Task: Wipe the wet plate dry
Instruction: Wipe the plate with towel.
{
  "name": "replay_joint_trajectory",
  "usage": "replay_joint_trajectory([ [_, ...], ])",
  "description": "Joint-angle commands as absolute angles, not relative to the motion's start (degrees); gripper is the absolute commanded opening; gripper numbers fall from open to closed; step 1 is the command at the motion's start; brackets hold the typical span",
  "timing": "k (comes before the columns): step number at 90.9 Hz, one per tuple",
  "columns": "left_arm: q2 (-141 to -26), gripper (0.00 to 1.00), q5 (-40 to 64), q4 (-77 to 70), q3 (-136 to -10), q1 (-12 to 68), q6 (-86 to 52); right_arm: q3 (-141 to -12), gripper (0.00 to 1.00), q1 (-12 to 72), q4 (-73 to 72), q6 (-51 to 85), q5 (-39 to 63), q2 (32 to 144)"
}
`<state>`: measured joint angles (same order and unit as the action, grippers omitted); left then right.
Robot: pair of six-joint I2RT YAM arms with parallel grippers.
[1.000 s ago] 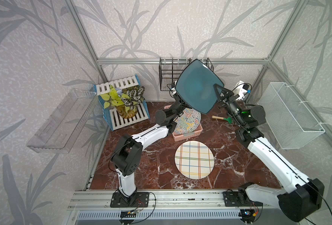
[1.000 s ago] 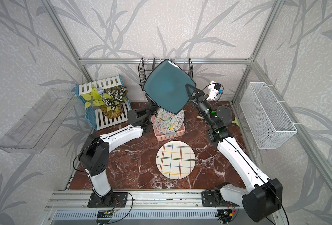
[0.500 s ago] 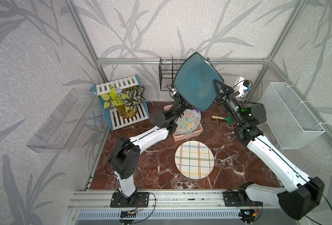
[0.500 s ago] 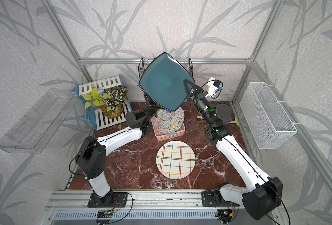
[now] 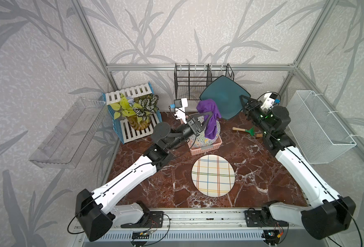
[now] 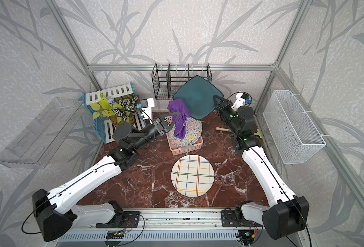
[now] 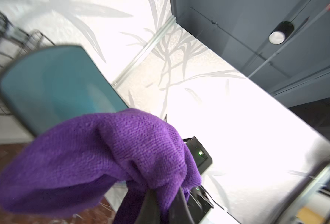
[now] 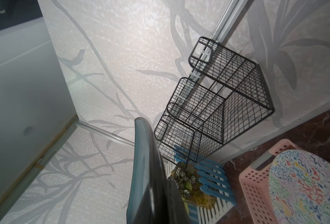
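Pinching the teal plate (image 5: 221, 96) by its rim, my right tool (image 5: 242, 98) holds it tilted aloft; left tool (image 5: 206, 114) clamps purple cloth (image 5: 207, 104).

Two matching robot arms; the left arm (image 5: 129, 177) and right arm (image 5: 300, 171) each have long white shells dotted with small dark screw holes; a thin black cable runs along each shell; the shoulders (image 5: 93, 216) are bulky black cylinders, and the elbow and wrist joints are black too; green lights (image 5: 264, 116) glow on the right arm's wrist joint; the left gripper (image 5: 210, 113) and right gripper (image 5: 242, 99) are black, with open triangular frames for fingers; a white wrist camera (image 5: 182, 104) with a blue plug sits behind each gripper; black plates bolt both bases to a silver rail (image 5: 198, 216).
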<state>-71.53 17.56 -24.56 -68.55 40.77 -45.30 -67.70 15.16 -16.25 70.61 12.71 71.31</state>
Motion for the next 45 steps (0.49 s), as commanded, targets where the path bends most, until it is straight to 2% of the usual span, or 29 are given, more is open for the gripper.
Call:
replay_joint_trajectory([
  [1,-75.7,0.00,9.1,-5.2,-73.6,40.6,-27.6,-68.3,0.00,17.1,-25.5,69.0,16.1,68.5],
  [17,-82.9,0.00,2.5,4.3,-82.5,39.0,-24.6,-67.1,0.00,17.4,-27.3,69.1,16.3,67.6],
  [29,-84.3,0.00,-0.5,6.9,-86.3,37.0,-21.1,-66.0,0.00,18.1,-27.6,66.7,19.4,66.1],
  [38,-86.0,0.00,0.3,10.9,-91.7,34.5,-19.2,-63.7,0.00,21.4,-27.3,63.6,20.6,64.2],
  [45,-89.1,0.00,5.4,16.6,-97.8,35.7,-12.6,-62.8,0.00,24.5,-26.8,60.8,19.9,63.2],
])
